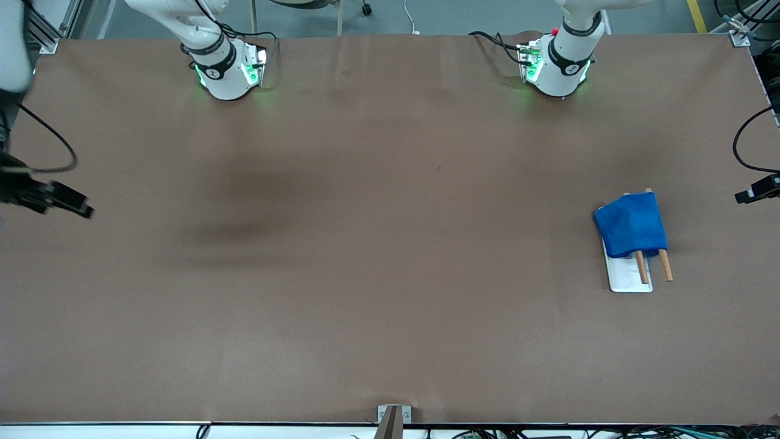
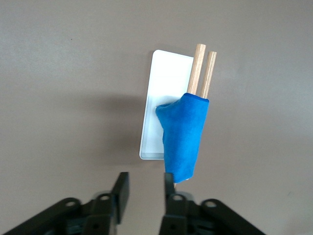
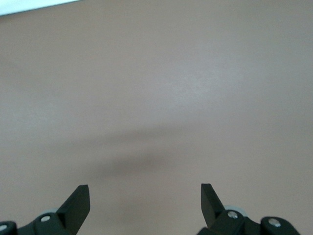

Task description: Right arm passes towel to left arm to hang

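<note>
No text, label, brand, number or sign is showing legibly anywhere in these views. The towel [image 1: 632, 224], the white base plate [image 1: 627, 277] under it and the brown table covering [image 1: 378, 274] are all appearing plain, and the black gripper parts in both wrist views are carrying no markings that can be read. The small dark emblems on the bands of the two arm bases [image 1: 226, 72] are too small to make out.
</note>
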Controlling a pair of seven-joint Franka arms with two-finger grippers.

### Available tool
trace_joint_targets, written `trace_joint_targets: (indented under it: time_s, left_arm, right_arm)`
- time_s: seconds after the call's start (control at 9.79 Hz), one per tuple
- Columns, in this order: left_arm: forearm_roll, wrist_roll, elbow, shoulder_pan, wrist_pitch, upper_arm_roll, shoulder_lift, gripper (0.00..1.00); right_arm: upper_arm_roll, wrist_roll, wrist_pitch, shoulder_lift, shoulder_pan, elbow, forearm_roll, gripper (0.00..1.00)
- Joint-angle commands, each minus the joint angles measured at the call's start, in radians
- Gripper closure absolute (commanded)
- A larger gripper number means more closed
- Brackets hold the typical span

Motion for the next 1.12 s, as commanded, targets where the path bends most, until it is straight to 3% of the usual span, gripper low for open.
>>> trace_joint_targets:
  time_s: [0.0,0.2,0.41,0.72,0.92,1.02]
  left_arm:
    - [0.019,-0.063,0.009,-0.041,0.008,-0.005,0.006,0.00]
    - [0.069,-0.193,-0.001,-0.057,0.060,-0.104,-0.057,0.00]
    - [0.248,-0.407,-0.021,-0.052,0.092,-0.274,-0.130,0.00]
    - [0.301,-0.540,-0.044,-0.052,0.080,-0.417,-0.221,0.00]
    - [0.402,-0.652,-0.043,-0.049,0.057,-0.508,-0.278,0.00]
    - [0.410,-0.672,-0.025,-0.047,0.036,-0.523,-0.290,0.00]
  right_arm:
    - [-0.001,0.166,-0.158,0.001,0.006,0.136,-0.048,0.00]
    - [0.013,0.187,-0.292,-0.002,-0.011,0.201,-0.044,0.00]
    - [0.041,0.169,-0.329,-0.002,-0.019,0.219,-0.048,0.00]
    - [0.041,0.168,-0.329,-0.001,-0.016,0.219,-0.048,0.00]
    - [0.038,0.165,-0.329,-0.001,-0.017,0.219,-0.048,0.00]
    - [0.041,0.150,-0.326,-0.001,-0.011,0.219,-0.054,0.00]
